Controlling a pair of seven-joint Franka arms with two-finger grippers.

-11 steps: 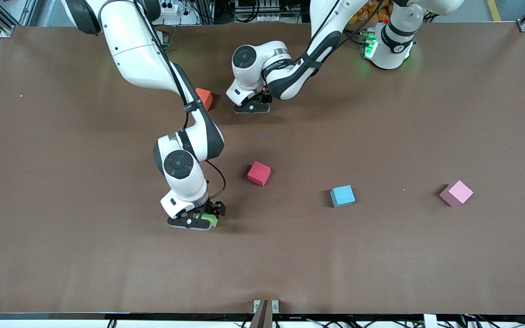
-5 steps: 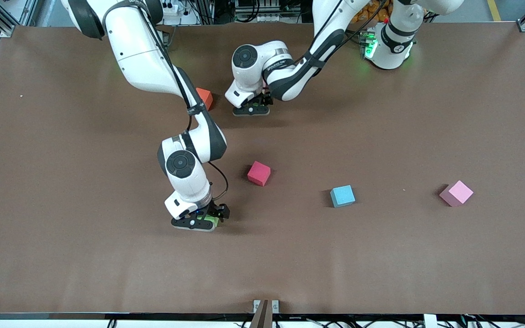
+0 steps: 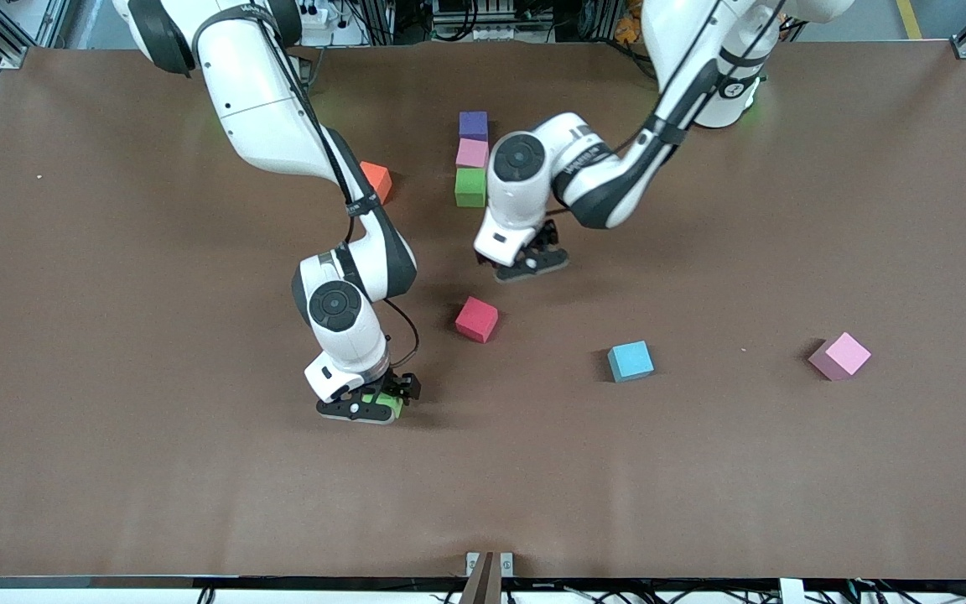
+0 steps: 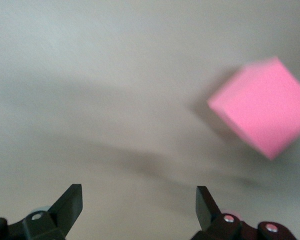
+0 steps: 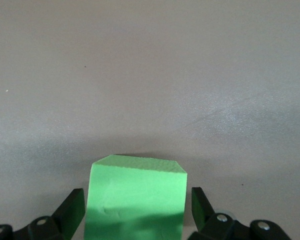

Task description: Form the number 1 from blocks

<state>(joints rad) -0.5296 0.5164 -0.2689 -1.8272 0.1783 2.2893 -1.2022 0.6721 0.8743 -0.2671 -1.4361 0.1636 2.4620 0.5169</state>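
A purple block (image 3: 473, 124), a pink block (image 3: 472, 153) and a green block (image 3: 470, 186) form a touching column near the robots' bases. An orange block (image 3: 377, 180) lies beside it toward the right arm's end. My left gripper (image 3: 527, 267) (image 4: 138, 195) hangs open and empty over bare table between that column and the red block (image 3: 476, 319) (image 4: 262, 112). My right gripper (image 3: 372, 411) (image 5: 137, 200) is down at the table, open, its fingers straddling a second green block (image 3: 391, 407) (image 5: 136, 200) with small gaps. A light blue block (image 3: 631, 361) and a second pink block (image 3: 840, 355) lie toward the left arm's end.
The brown table (image 3: 114, 470) carries only the blocks. The right arm's elbow and forearm (image 3: 282, 126) reach over the orange block's side of the table.
The left gripper has left the column and moved toward the front camera, uncovering the purple, pink and green blocks. The right gripper has barely shifted around its green block.
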